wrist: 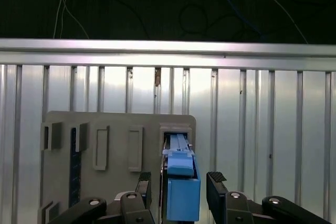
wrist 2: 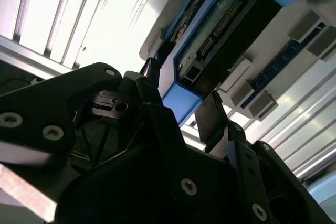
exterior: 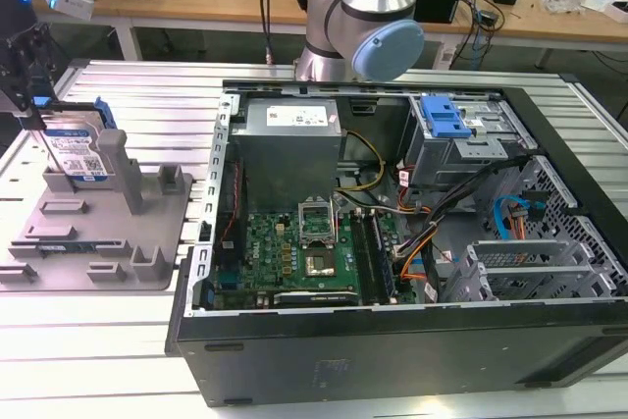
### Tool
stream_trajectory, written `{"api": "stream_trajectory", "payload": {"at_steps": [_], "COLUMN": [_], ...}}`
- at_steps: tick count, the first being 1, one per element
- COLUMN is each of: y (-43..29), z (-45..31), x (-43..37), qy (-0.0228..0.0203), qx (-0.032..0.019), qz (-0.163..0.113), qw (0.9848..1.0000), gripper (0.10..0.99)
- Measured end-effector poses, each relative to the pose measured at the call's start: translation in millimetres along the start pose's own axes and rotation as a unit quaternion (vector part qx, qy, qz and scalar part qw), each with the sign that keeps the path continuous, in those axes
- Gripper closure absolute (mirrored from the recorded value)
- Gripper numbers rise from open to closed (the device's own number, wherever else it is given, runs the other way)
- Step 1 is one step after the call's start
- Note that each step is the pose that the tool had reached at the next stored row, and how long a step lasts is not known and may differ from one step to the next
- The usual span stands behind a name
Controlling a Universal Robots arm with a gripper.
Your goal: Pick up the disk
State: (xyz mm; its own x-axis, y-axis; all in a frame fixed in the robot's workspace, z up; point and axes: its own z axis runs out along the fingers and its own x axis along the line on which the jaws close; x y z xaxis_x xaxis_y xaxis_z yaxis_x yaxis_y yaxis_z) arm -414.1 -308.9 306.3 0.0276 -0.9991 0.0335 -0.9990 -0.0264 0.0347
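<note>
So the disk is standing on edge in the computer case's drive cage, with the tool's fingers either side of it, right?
Not in the drive cage: in the exterior view the disk stands on edge in the grey holder, on the exterior view's left of the computer case. The tool does straddle it, as the first wrist view shows.

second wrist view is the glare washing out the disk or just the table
In the second wrist view glare burns the slats of the table white beside the disk, whose blue rail and connector edge are readable; the gripper is dark and underlit. In the first wrist view the disk is evenly lit, the far background black. In the exterior view the near slats glare.
</note>
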Motion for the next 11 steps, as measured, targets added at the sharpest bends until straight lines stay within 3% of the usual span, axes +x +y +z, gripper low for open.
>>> {"api": "stream_trajectory", "payload": {"at_steps": [11], "y": [-0.2], "z": [6.6], "x": [-0.2], "qy": [0.0000], "qx": [0.0000], "qz": [0.000], "qw": [1.0000], "gripper": [0.545]}}
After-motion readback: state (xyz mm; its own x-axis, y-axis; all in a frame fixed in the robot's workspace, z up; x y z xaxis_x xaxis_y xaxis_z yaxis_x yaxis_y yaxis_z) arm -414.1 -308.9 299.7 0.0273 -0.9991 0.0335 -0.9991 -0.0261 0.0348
